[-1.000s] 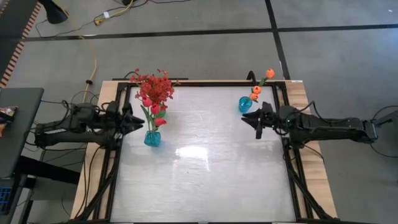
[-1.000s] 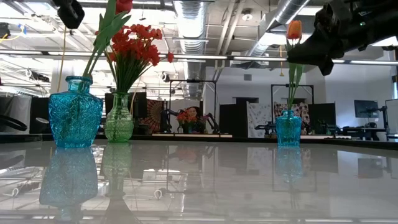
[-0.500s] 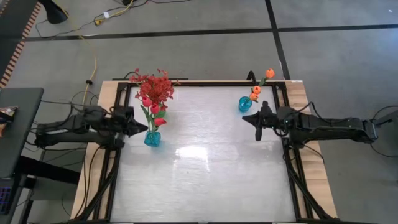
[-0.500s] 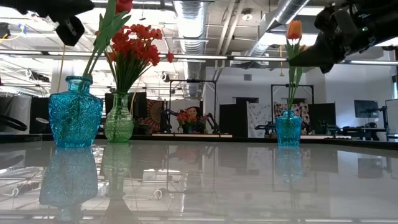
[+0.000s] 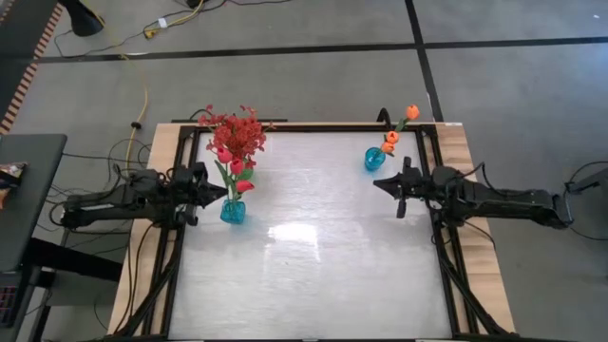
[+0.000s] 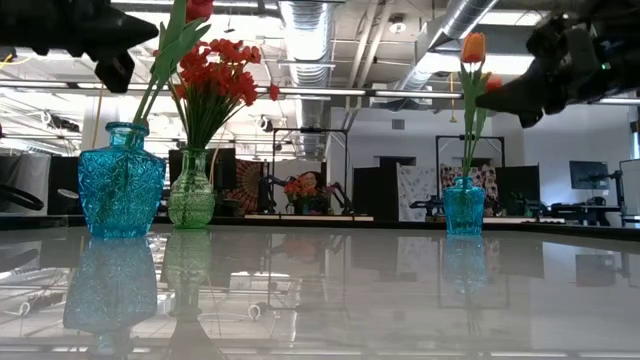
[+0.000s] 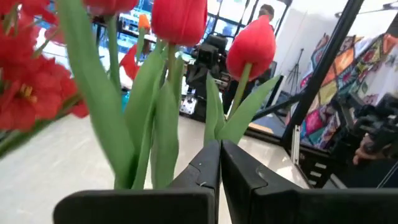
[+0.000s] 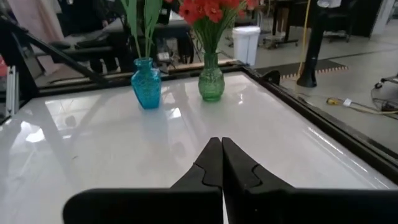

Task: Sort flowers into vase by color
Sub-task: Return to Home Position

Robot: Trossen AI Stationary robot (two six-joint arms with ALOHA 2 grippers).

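High view: left gripper (image 5: pixel 217 195) hangs over the left edge of the glossy white table (image 5: pixel 304 266), just beside the left-hand blue glass vase (image 5: pixel 233 213), which holds the red-pink tulip buds (image 5: pixel 245 186) on green stems. The bushy red small-blossom spray (image 5: pixel 239 133) stands behind that vase, toward the far edge. Right gripper (image 5: pixel 380 183) hovers near the right-hand blue glass vase (image 5: pixel 374 160), which holds the orange tulip buds (image 5: pixel 390 139). Low view: left-hand blue vase upright on the table, stems rising from its neck; ribbed green glass vase (image 6: pixel 191 195) just beside it carries the red spray. Right-hand blue vase upright, one orange bud high above it. Both arms show dark in the top corners, clear of the table. Left wrist view: the two dark fingers (image 7: pixel 242 180) are pressed together with nothing between them; red-pink buds and green leaves close ahead. Right wrist view: fingers (image 8: pixel 202 171) likewise closed and empty above bare tabletop; blue and green vases side by side across the table.
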